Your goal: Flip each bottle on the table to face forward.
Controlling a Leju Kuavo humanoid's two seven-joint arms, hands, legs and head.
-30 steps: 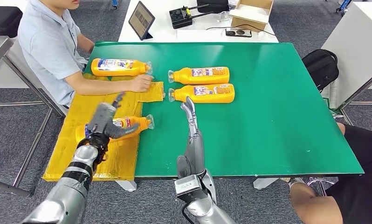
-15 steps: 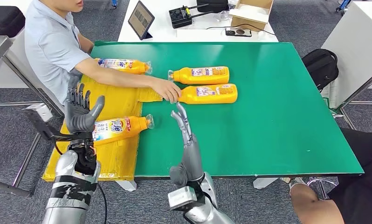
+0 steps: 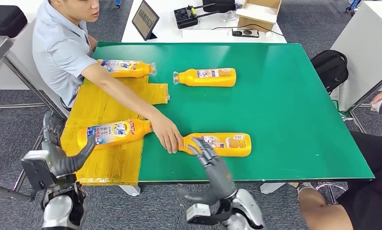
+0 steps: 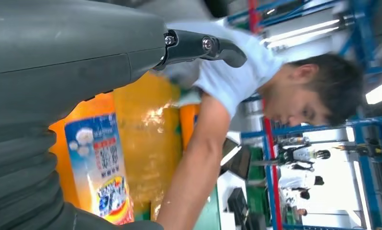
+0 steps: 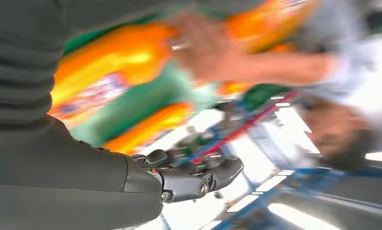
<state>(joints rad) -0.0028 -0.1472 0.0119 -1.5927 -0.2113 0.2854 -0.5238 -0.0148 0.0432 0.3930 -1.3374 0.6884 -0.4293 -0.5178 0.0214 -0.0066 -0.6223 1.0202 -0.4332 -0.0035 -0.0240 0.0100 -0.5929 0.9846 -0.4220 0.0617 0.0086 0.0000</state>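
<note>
Near the table's front edge, right of centre, lies an orange bottle [image 3: 221, 144] on its side, label up, neck pointing left. A person's hand [image 3: 167, 137] is on its neck end. My right hand [image 3: 213, 163] sits at the near edge just before that bottle, fingers curled loosely over toward its left part, holding nothing; whether the tips touch it I cannot tell. Second bottle [image 3: 113, 132] lies left of it on the yellow cardboard sheet [image 3: 103, 108], third [image 3: 126, 68] at the far left, fourth [image 3: 206, 77] far centre on the green table [image 3: 299, 110]. My left hand [image 3: 64, 160] hangs off the table's near-left side, fingers apart, empty.

Step in hand, by my judgement: taking up the near bottle for turning. Next move calls for waiting until the person's hand clears, then closing around the body and rolling it. Risk: collision with that hand.
</note>
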